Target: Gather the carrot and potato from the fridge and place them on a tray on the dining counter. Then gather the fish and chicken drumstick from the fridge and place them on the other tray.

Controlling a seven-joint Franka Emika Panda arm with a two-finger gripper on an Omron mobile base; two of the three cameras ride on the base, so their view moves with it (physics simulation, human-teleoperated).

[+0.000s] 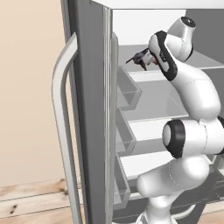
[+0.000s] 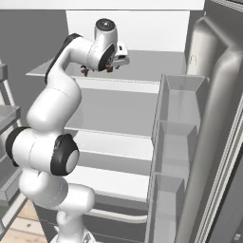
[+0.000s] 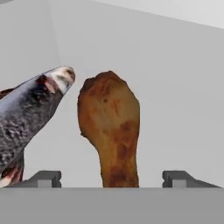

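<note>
A brown chicken drumstick lies on the fridge's upper shelf, its thin end pointing toward the hand. My gripper is open, with one dark fingertip on each side of that thin end and a gap between each fingertip and the meat. A dark grey fish lies just left of the drumstick, its pale snout close to the thick end. From the left base view the fish pokes out beside the wrist. The carrot, the potato and the trays are out of view.
The fridge stands open with bare white shelves below the hand. Grey door bins line the right door, and more bins line the left door, whose long handle sticks out. The back wall is some way behind the food.
</note>
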